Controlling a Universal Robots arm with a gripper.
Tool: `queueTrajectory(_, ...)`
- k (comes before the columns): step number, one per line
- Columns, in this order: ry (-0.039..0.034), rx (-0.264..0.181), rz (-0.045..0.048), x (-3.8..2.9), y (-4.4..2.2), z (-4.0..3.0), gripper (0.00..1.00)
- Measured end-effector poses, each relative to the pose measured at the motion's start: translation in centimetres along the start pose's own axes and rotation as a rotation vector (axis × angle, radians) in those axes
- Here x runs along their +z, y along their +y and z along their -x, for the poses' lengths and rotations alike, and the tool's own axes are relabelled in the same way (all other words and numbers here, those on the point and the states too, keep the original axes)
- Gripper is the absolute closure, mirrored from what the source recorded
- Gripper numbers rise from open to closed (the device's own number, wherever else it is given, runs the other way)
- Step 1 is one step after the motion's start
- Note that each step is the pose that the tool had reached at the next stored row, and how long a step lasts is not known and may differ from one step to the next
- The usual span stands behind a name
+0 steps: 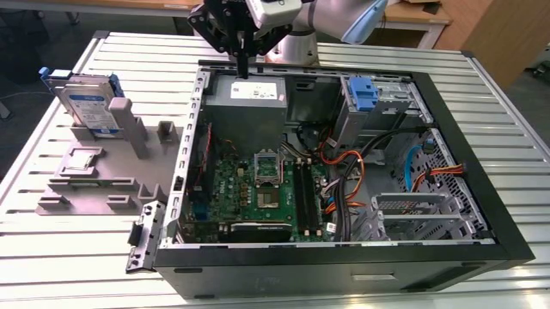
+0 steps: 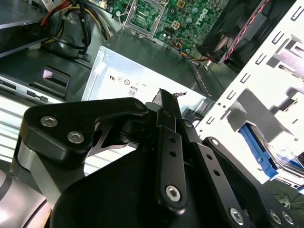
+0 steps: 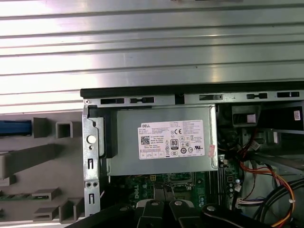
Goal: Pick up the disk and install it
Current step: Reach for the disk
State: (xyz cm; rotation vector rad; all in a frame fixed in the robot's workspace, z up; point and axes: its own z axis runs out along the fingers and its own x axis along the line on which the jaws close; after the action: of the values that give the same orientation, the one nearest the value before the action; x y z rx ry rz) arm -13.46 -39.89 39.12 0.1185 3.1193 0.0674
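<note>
Gripper (image 1: 243, 69): black fingers pressed together with nothing between them, hanging just above the power supply (image 1: 249, 96) inside the case (image 1: 344, 261).
Disk (image 1: 90, 106): standing on edge in a grey holder (image 1: 94, 177), outside the case, beside the case wall on the exterior view's left; well apart from the gripper.
Case: open, lying on a slatted metal table (image 1: 129, 51), motherboard (image 1: 257, 193) and cables showing inside.

The disk (image 1: 89, 106) stood in the grey fixture (image 1: 90, 193), its lower part hidden behind an upright post (image 1: 126, 125). In the second wrist view the disk (image 2: 261, 148) was washed out and cut by the frame's edge. The gripper (image 3: 167, 205) ran off the first wrist view's edge, and its linkage covered part of the motherboard.
</note>
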Motion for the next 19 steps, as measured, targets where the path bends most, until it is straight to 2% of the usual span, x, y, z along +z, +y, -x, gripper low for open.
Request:
queueTrajectory(7, 0.0030, 0.000, -0.0002, 0.04, -0.01, -0.09, 0.90)
queueTrajectory(9, 0.0132, 0.001, -0.0010, 0.19, -0.03, -0.35, 0.90)
queueTrajectory(13, 0.0147, 0.001, -0.0012, 0.21, -0.04, -0.38, 0.90)
queueTrajectory(15, 0.0228, 0.001, -0.0018, 0.32, -0.06, -0.55, 0.90)
queueTrajectory(19, 0.0243, 0.001, -0.0019, 0.35, -0.06, -0.59, 0.90)
